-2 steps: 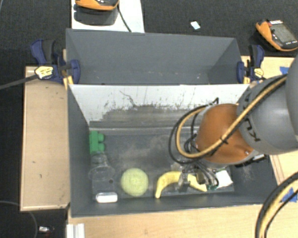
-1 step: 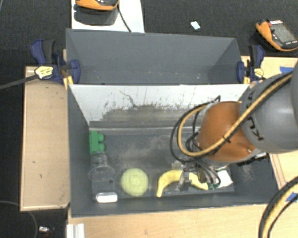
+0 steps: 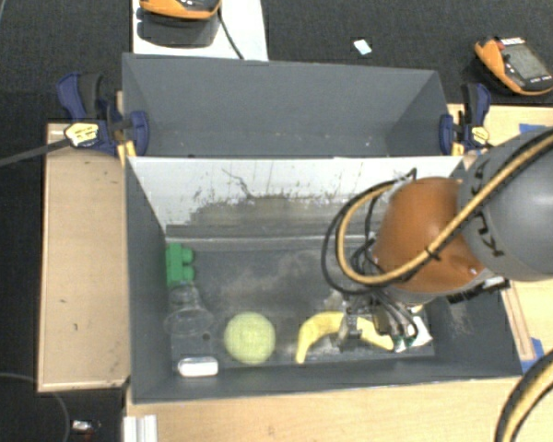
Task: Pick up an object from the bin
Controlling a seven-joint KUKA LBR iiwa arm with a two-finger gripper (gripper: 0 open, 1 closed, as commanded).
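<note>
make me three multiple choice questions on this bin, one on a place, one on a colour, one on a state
1. Where is the gripper?
A. over the yellow banana, near right of the bin
B. over the bin's left side
C. outside the bin

2. What colour is the ball?
A. red
B. yellow-green
C. blue

3. How is the clear bottle?
A. standing upright
B. lying on its side
C. hanging in the air

Answers:
1. A, the gripper sits right at the banana.
2. B, the ball is a pale yellow-green.
3. B, its length runs along the floor, with its white cap toward the near wall.
</note>
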